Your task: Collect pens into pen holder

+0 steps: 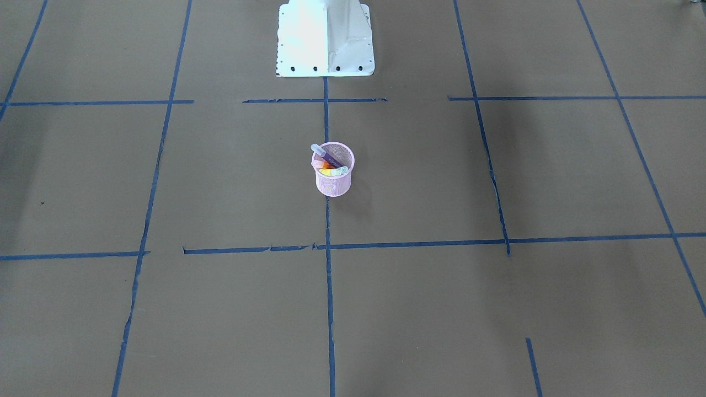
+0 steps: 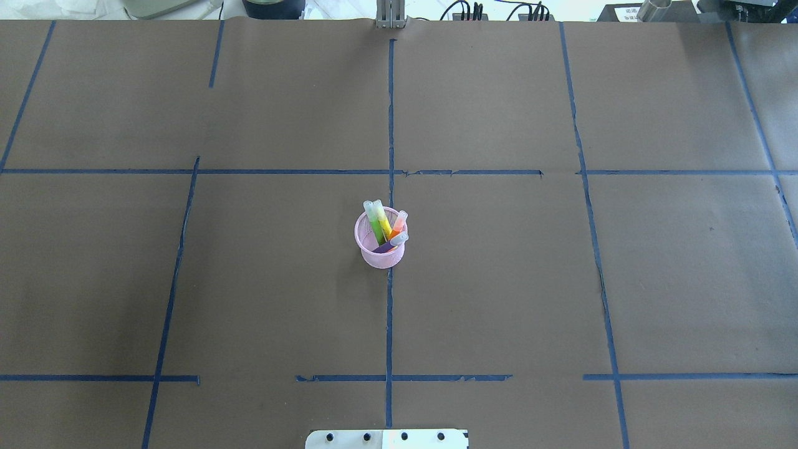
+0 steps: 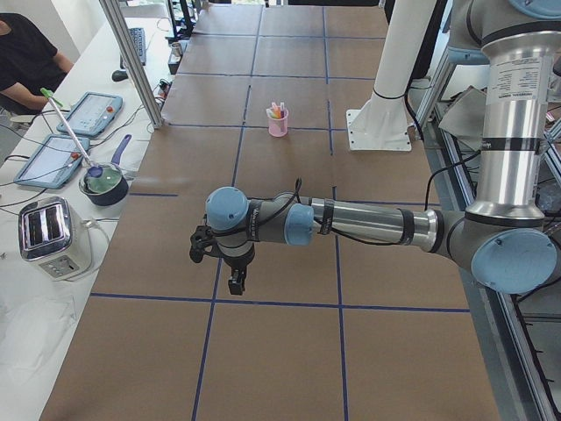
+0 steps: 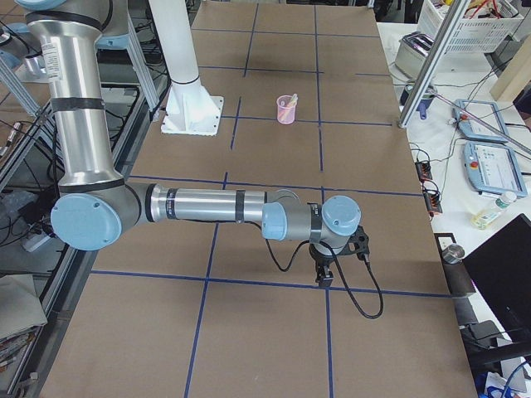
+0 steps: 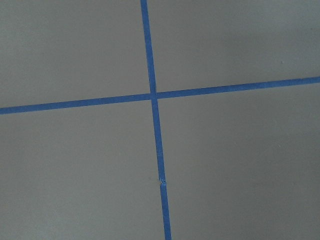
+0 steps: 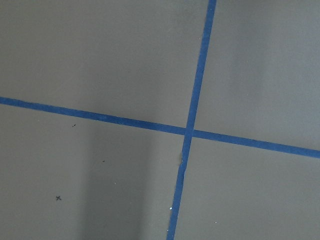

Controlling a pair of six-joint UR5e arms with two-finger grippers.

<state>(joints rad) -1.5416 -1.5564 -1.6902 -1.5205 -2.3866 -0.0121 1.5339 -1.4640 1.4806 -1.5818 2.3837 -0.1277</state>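
The pink mesh pen holder (image 2: pixel 381 246) stands upright at the table's middle, also in the front view (image 1: pixel 334 172) and both side views (image 3: pixel 278 123) (image 4: pixel 287 109). Inside it lean the pens: a green pen (image 2: pixel 374 224), a yellow pen (image 2: pixel 383 221), an orange pen (image 2: pixel 398 226) and a purple pen (image 2: pixel 391 243). My left gripper (image 3: pixel 237 282) shows only in the left side view, far from the holder near the table's end. My right gripper (image 4: pixel 323 276) shows only in the right side view, far from the holder. I cannot tell whether either is open or shut.
The white robot base (image 1: pixel 324 38) stands behind the holder. Blue tape lines (image 2: pixel 389 125) cross the brown table. A toaster (image 3: pixel 51 237), a pot (image 3: pixel 105 182) and tablets (image 3: pixel 88 112) lie beside the table on the left; devices (image 4: pixel 494 170) lie on the right.
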